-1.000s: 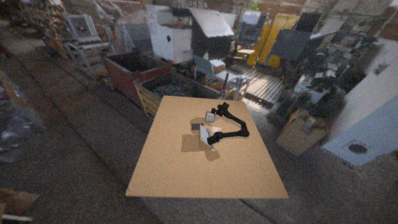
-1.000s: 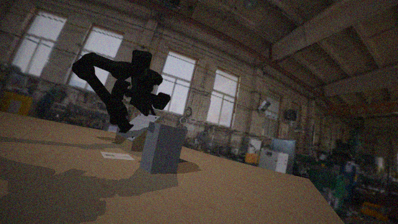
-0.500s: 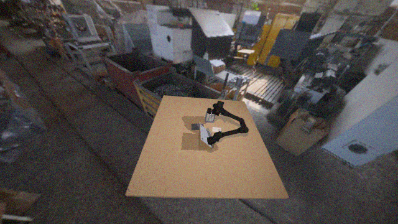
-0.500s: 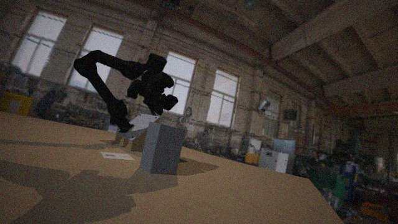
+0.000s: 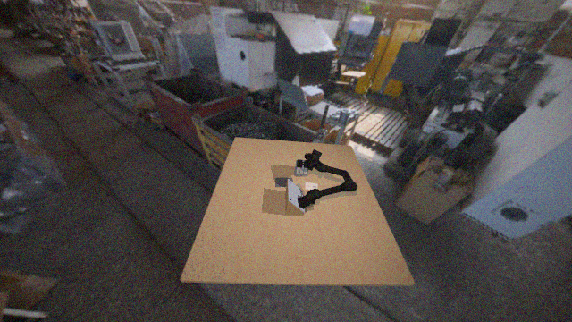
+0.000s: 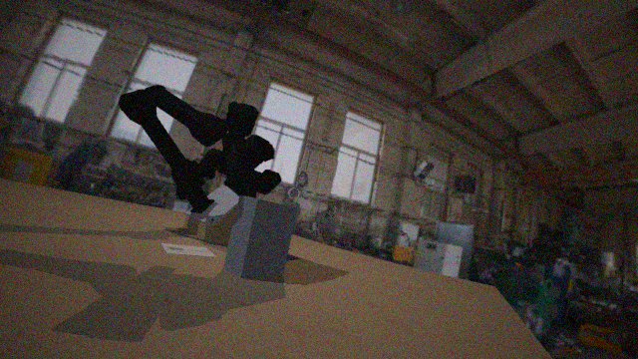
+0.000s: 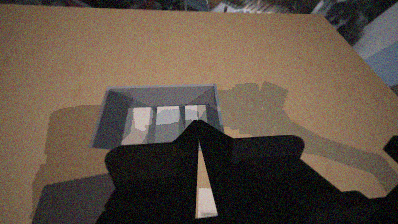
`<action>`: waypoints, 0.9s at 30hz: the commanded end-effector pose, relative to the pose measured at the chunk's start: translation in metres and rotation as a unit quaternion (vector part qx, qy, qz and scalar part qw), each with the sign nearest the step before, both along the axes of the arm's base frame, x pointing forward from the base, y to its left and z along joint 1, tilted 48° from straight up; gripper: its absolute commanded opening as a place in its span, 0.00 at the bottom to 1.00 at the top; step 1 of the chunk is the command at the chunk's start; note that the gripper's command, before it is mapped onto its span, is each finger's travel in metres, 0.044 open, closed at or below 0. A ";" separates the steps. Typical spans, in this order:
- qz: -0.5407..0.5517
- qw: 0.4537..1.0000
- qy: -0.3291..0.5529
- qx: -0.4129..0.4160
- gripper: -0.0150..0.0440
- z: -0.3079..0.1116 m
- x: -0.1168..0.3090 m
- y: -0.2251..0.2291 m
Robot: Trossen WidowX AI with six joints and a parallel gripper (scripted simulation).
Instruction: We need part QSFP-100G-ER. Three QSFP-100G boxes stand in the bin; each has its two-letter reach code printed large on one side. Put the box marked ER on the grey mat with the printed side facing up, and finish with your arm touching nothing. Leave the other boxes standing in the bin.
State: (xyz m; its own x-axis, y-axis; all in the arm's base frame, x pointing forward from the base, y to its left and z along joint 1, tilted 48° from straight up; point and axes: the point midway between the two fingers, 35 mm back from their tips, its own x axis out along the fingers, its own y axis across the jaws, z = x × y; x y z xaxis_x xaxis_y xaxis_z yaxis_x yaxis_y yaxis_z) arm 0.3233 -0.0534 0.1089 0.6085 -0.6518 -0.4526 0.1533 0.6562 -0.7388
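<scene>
The grey bin (image 5: pixel 301 173) (image 6: pixel 269 241) (image 7: pixel 165 89) stands on the table. In the wrist view three pale boxes stand in it side by side: the left box (image 7: pixel 142 119), the middle box (image 7: pixel 167 115) and the right box (image 7: pixel 192 111), partly hidden by the fingers. No reach code can be read. My gripper (image 7: pixel 197 124) is shut with nothing between its fingers. It hangs over the bin, pointing down; the exterior view does not show its fingertips clearly. The dark grey mat (image 5: pixel 282 182) (image 7: pixel 75 199) lies flat beside the bin with no box on it.
A white card (image 5: pixel 311 185) (image 6: pixel 187 249) (image 7: pixel 206 201) lies on the table (image 5: pixel 295 250) near the bin. A pale tilted plate (image 5: pixel 293 193) (image 6: pixel 222 201) stands by the arm's base, next to the mat.
</scene>
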 end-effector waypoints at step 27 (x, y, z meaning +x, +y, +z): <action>0.002 1.000 0.002 -0.001 0.25 -0.007 -0.010 -0.005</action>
State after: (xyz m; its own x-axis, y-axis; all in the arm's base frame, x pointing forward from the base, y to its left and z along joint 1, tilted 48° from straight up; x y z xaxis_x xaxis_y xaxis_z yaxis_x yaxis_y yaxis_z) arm 0.3177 -0.0576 0.1042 0.6148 -0.6461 -0.4523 0.1492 0.6584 -0.7377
